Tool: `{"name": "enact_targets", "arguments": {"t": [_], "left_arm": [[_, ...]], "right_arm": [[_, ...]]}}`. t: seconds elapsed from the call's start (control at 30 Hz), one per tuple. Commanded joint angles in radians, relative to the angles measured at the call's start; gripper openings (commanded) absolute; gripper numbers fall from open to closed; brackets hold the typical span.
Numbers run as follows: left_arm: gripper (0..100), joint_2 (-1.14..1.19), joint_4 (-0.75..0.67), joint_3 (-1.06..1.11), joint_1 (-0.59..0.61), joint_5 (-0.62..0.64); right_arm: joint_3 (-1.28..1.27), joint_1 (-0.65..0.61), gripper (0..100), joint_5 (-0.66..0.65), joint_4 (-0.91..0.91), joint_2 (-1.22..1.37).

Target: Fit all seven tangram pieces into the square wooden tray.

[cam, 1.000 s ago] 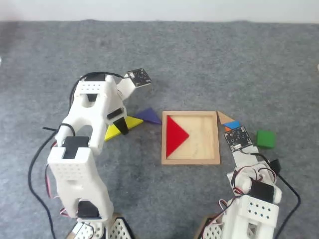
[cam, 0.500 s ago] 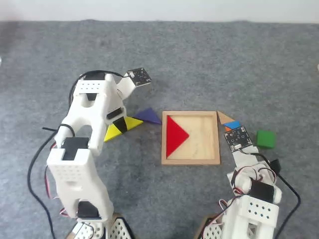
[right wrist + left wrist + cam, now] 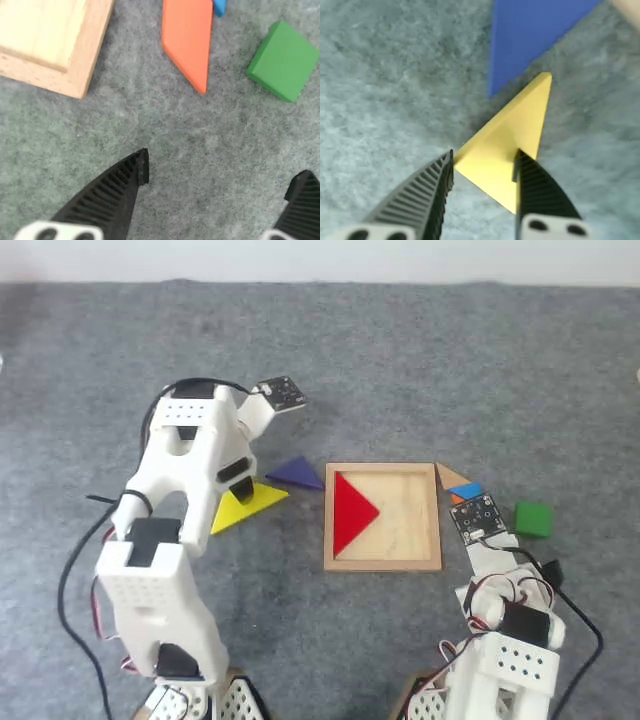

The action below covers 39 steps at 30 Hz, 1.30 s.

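My left gripper (image 3: 484,156) is shut on the yellow triangle (image 3: 512,127), one finger at its corner and the other over its edge. In the high view that triangle (image 3: 250,506) lies left of the square wooden tray (image 3: 383,565). A purple-blue triangle (image 3: 296,473) sits just beyond it, also blurred in the left wrist view (image 3: 530,30). A red triangle (image 3: 350,512) rests in the tray's left half. My right gripper (image 3: 220,165) is open over bare mat, near an orange parallelogram (image 3: 189,35) and a green square (image 3: 285,60).
A tan triangle (image 3: 452,476) and a blue piece (image 3: 467,490) lie by the tray's far right corner. The tray corner (image 3: 55,60) is close to my right gripper. Grey mat covers the table, with free room at the back and front.
The left arm has shifted slightly back. The yellow triangle has turned a little and shows more fully beside the finger. The right arm has not moved.
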<state>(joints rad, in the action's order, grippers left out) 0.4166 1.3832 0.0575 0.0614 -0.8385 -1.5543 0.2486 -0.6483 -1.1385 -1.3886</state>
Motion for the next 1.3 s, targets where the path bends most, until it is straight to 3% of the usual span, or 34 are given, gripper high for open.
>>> {"name": "enact_targets", "arguments": {"t": [0.0, 0.4, 0.6, 0.73, 1.03, 1.27], "left_arm": [[15, -0.081, 0.077, -0.012, -0.043, 0.029], [15, -0.18, 0.262, 0.018, -0.091, 0.061], [12, -0.33, 0.252, 0.231, -0.144, 0.06], [13, -0.446, 0.144, 0.397, -0.186, 0.064], [13, -0.609, 0.147, 0.456, -0.178, 0.089], [32, -0.451, 0.029, 0.47, -0.091, 0.321]], "right_arm": [[0.003, 0.005, 43.0, 0.005, 0.015, -0.018], [-0.005, 0.005, 43.0, 0.003, 0.016, -0.022], [-0.005, 0.005, 43.0, 0.003, 0.016, -0.022], [-0.005, 0.005, 43.0, 0.003, 0.016, -0.022], [-0.005, 0.005, 43.0, 0.003, 0.016, -0.022], [-0.005, 0.008, 43.0, 0.003, 0.016, -0.022]]}}
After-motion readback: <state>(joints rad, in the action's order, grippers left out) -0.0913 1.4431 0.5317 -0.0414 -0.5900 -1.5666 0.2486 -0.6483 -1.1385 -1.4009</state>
